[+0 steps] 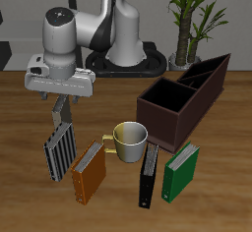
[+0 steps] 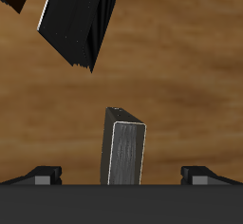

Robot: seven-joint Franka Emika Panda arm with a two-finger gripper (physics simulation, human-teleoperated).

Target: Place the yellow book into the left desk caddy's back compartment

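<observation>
Hung tool [image 1: 61, 116] wide open over small greyish, yellow-tinted book [image 1: 59, 149], jaws either side w/o touching, prob. lined up to grasp. Found book upright on wooden tabletop [image 1: 20, 202], well apart from long dark brown left desk caddy [image 1: 157, 113]; narrow back compartment [image 1: 219, 74] not yet filled.

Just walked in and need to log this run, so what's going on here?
The robot arm's pincer hangs open over the yellow book, which stands upright on the table. Its fingers are wide apart on either side of the book and do not touch it, so nothing is gripped yet. The caddy sits well away across the table. A striped book is close by, nearer the table's front edge.
</observation>
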